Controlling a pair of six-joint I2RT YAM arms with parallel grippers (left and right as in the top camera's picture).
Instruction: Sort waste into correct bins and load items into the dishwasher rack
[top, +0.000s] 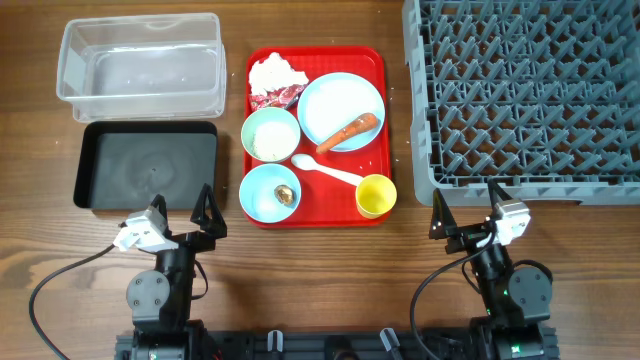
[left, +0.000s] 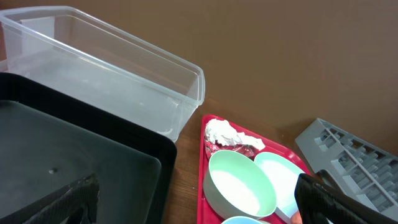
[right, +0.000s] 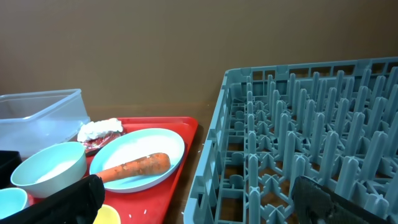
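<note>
My left hand (top: 181, 206), lower left of the frame, and my right hand (top: 466, 203), lower right, are both released, holding nothing.

A red serving tray (top: 330, 60) lies flat on the wooden worktop (top: 320, 290), a little left of the middle in the overhead view. It is rectangular with rounded corners and a low raised rim, its long sides running away from the near edge. The worktop is brown with dark grain running left to right. In the left wrist view the tray's rim (left: 202, 155) shows beside a narrow strip of bare wood (left: 185, 186). In the right wrist view its glossy floor (right: 168, 199) shows. Behind everything in both wrist views stands a plain brown backdrop (right: 155, 43); it is a wall, not more worktop.
</note>
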